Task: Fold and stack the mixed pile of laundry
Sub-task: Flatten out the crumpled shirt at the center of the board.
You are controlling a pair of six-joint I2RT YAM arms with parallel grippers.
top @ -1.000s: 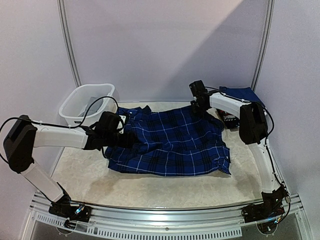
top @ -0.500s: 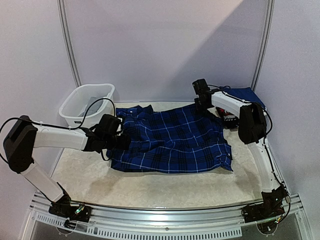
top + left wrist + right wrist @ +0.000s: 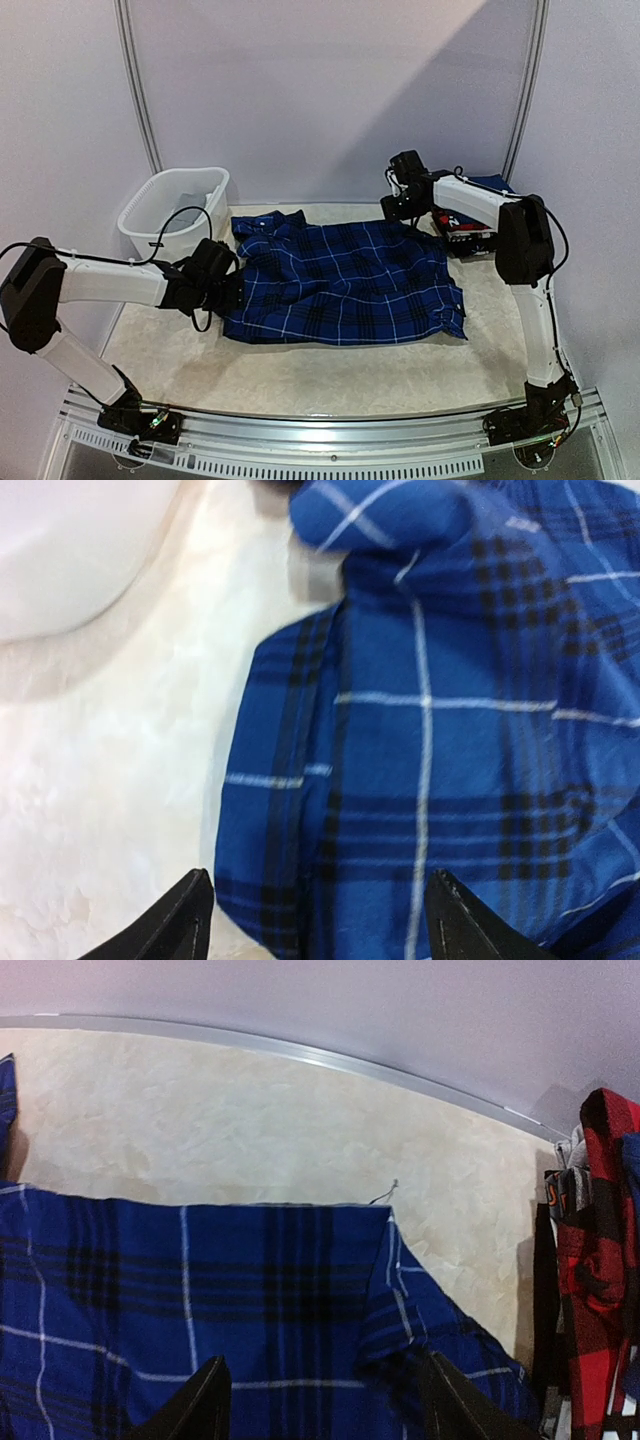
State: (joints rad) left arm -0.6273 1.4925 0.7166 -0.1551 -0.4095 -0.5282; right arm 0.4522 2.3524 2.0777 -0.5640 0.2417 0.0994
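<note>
Left gripper (image 3: 230, 292) hovering wide open, gripping nothing, at left edge of plaid shirt (image 3: 345, 285). Right gripper (image 3: 396, 208) gaping too, empty, at shirt's upper right hem. Shirt lying flat at frame centre, long axis running left-right, collar pointing upper left toward basket (image 3: 150, 238).

Left arm (image 3: 105, 283), lower left of the top view, and right arm (image 3: 538, 325), right side: white tubular links, bulky black joint housings (image 3: 33, 290), thin black cables (image 3: 183, 212) looping alongside, black bases (image 3: 150, 427) along the bottom edge, dark wedge-shaped fingertips (image 3: 186, 926) low in both wrist views.
</note>
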